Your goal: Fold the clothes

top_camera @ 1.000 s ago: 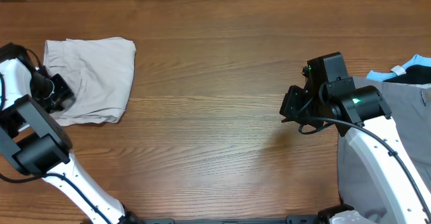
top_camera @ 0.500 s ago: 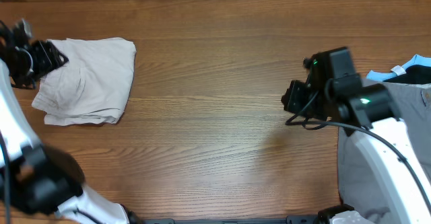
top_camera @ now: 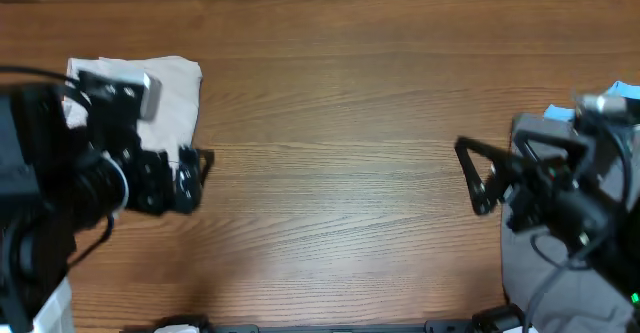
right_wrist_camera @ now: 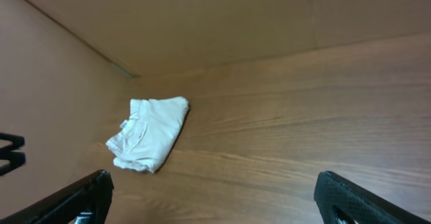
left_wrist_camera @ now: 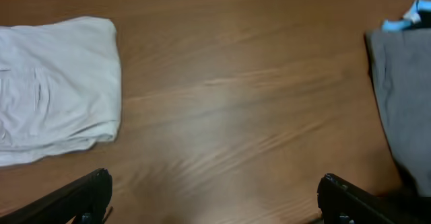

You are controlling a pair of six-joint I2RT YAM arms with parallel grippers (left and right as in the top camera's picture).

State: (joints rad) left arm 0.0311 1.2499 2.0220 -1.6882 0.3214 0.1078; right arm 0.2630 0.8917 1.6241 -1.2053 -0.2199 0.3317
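The clothes, cream shorts (top_camera: 175,93), lie folded in a compact bundle at the table's far left, partly hidden in the overhead view by my raised left arm. In the left wrist view the shorts (left_wrist_camera: 57,113) lie flat at the left, well apart from my left gripper (left_wrist_camera: 215,190), whose jaws stand wide open with bare wood between them. The right wrist view shows the shorts (right_wrist_camera: 151,133) far off. My right gripper (right_wrist_camera: 212,190) is also wide open and holds nothing. From overhead, the left gripper (top_camera: 198,178) and right gripper (top_camera: 470,178) face each other across the table.
A grey garment (top_camera: 530,273) lies at the right edge under my right arm, with a black and light-blue garment (top_camera: 622,93) behind it. The grey garment (left_wrist_camera: 404,96) also shows at the right of the left wrist view. Bare wooden table (top_camera: 330,173) lies between the arms.
Both arms have lifted up and back from the table. The left gripper has come away from the shorts' left edge. Both grippers have opened wide.
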